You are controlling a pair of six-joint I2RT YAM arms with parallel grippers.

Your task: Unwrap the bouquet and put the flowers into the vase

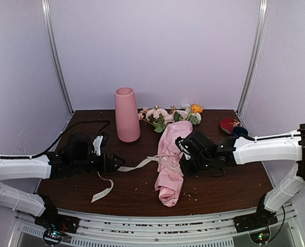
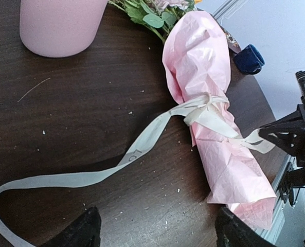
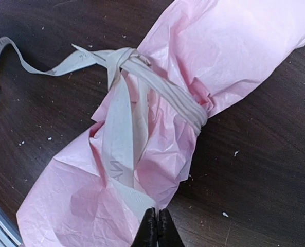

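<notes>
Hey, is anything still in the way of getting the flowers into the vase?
Yes: the pink paper is still wrapped around the flowers, tied at its middle by the cream ribbon.

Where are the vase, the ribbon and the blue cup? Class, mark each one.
vase (image 1: 127, 116): top view, middle of its side.
ribbon (image 3: 123, 55): right wrist view, on the knot.
cup (image 2: 249, 58): left wrist view, on its outer wall.
</notes>
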